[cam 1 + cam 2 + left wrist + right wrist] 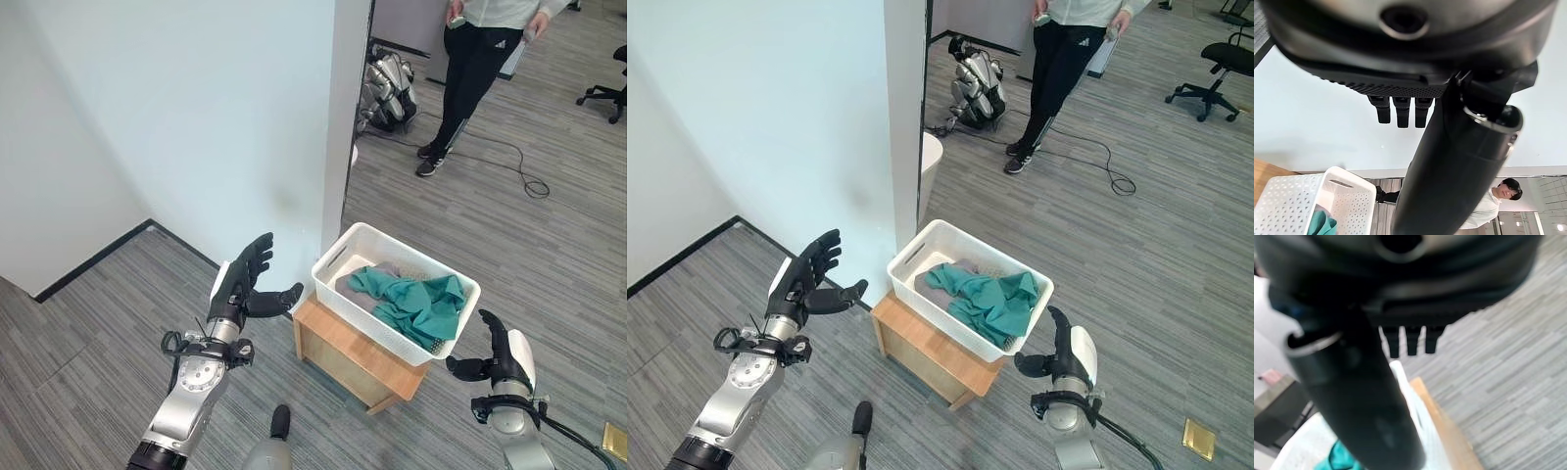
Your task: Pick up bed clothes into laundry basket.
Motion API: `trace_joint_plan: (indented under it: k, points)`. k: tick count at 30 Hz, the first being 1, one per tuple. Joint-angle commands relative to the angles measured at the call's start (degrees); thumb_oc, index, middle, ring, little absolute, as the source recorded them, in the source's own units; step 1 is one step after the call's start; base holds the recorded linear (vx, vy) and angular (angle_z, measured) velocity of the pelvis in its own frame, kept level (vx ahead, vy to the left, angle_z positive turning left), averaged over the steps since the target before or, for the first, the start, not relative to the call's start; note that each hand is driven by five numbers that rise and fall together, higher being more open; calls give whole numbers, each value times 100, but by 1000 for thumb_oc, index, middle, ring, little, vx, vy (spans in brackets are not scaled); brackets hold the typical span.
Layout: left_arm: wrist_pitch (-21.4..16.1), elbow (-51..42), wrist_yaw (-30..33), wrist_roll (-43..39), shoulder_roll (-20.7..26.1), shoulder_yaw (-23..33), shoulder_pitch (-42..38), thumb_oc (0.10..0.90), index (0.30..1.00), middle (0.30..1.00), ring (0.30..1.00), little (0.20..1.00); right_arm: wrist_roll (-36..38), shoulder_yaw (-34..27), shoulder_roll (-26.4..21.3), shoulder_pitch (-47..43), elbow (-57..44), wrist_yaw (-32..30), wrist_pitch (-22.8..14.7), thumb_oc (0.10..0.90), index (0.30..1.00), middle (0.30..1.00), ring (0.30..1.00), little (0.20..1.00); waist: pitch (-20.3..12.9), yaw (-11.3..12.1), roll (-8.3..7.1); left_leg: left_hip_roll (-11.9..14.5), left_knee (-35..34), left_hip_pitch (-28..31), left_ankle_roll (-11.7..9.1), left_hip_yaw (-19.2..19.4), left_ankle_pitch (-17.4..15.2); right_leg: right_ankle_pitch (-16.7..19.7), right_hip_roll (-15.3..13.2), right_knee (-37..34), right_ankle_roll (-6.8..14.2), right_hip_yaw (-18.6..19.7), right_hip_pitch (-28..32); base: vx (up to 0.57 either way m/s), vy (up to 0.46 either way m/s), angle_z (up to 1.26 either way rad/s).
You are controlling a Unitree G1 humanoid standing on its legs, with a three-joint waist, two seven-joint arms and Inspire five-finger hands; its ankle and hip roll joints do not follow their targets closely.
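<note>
the teal bed clothes (pixel 413 302) lie bunched inside the white laundry basket (pixel 342 255) on a low wooden stand (pixel 333 343). soft, light cloth; best pinched at a raised fold. left hand (pixel 243 282) and right hand (pixel 502 357) flank the basket, fingers spread, empty. a wall corner (pixel 333 147) crowds the left; a person (pixel 470 69) stands well behind.

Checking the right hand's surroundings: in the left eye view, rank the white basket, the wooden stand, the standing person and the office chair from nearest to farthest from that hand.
From the right hand:
1. White basket, just beside it
2. Wooden stand, under the basket; nearly as close
3. Standing person, far ahead
4. Office chair, far right; close to the person's rank
</note>
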Motion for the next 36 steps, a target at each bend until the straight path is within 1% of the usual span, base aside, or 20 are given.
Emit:
trace_joint_plan:
  k: [1,7,12,15,25,26,36]
  points:
    - [-686,-126,63,21,-10,154,-432,800,900,900,900,900,-210,-232,-280,-193,-610,-244,-452,800,900,900,900,900,-236,108,-37,237,77,619,-111,86,-895,-521,169,37,-200,54,-123,0,0,0]
    - [-687,-100,44,31,7,204,-230,800,900,900,900,900,-209,-182,-220,-115,-748,-213,-522,800,900,900,900,900,-242,46,-3,250,88,682,-101,113,-914,-545,182,37,-221,102,-92,0,0,0]
    - [-680,-115,-32,-6,24,260,-3,800,900,900,900,900,-145,-111,-158,-98,-948,-149,-623,800,900,900,900,900,-239,-50,18,251,89,732,-96,163,-939,-543,179,40,-229,176,-84,-5,2,-3]
    - [-694,-170,-53,-30,14,310,74,800,900,900,900,900,-41,-59,-90,-49,-1160,-56,-713,800,900,900,900,900,-272,-147,26,267,81,777,-93,222,-959,-544,171,47,-234,219,-80,-5,1,-8]
    - [-694,-212,-97,-18,-17,228,61,800,900,900,900,900,32,34,-128,-184,-1392,3,-783,800,900,900,900,900,-314,-266,19,277,69,837,-98,270,-988,-524,173,59,-237,303,-107,-3,1,-5]
    - [-678,13,38,179,-118,-90,-246,800,900,900,900,900,-157,191,-51,-210,-1634,-155,-700,800,900,900,900,900,-231,-663,48,214,32,927,-34,523,-1107,-372,136,71,-175,562,-313,-1,-1,-5]
    - [-668,14,35,160,-134,-124,-256,800,900,900,900,900,-160,213,-57,-254,-1638,-137,-688,800,900,900,900,900,-210,-690,36,198,32,922,-24,539,-1138,-348,114,64,-163,599,-349,11,1,-7]
